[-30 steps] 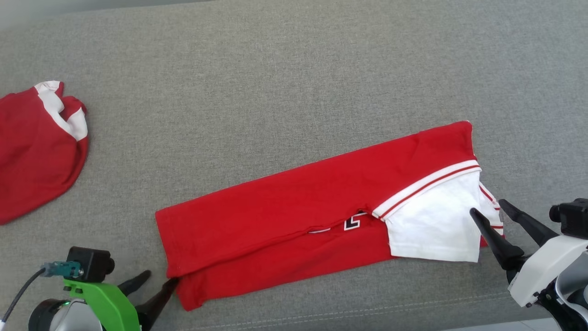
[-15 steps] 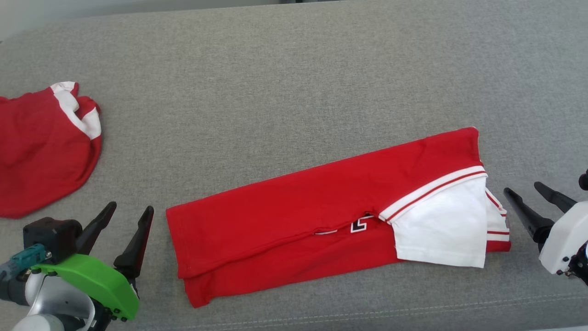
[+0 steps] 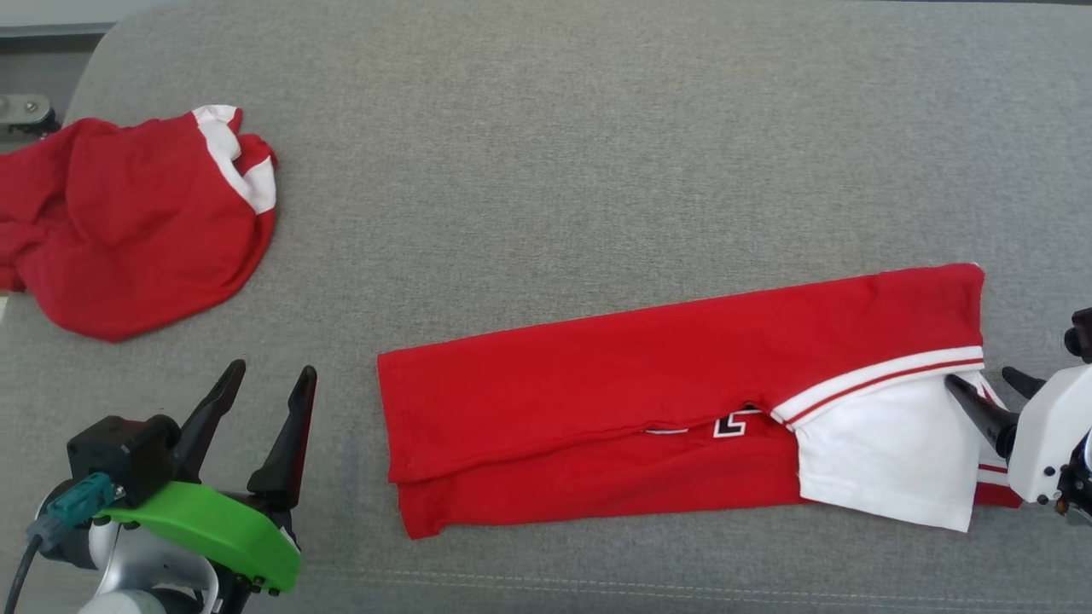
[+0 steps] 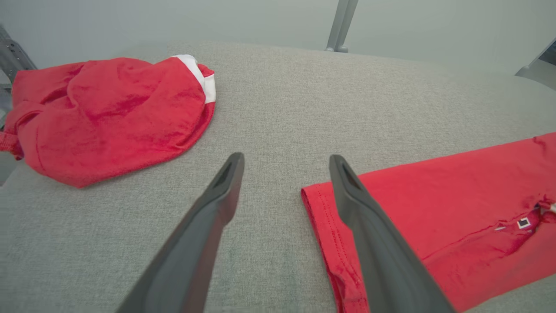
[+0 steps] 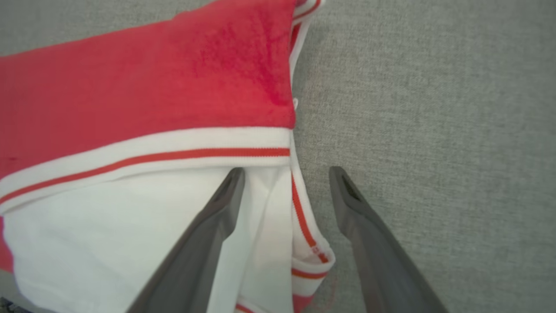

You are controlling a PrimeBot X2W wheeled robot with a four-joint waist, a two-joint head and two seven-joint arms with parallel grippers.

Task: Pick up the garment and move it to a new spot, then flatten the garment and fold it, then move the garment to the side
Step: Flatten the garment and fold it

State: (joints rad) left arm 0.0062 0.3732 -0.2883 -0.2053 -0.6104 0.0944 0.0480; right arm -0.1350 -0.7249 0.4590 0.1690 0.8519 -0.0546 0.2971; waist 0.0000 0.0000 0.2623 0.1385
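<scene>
Grey upholstery [image 3: 546, 128] stretches across the whole scene. The left pincer [image 3: 271, 370] has its 2 fingers spread wide over bare fabric. The shirt [image 3: 648, 401], folded into a long red strip, lies flat just to that pincer's right, hem end nearest. Ahead of it and off to its left sits a crumpled red heap [image 3: 136, 230]. The right pincer [image 3: 981, 377] is spread too, at the shirt's other end: 1 finger lies over the white sleeve [image 3: 879, 460], the other over grey fabric, with the striped cuff [image 5: 304, 226] between them, not pinched.
</scene>
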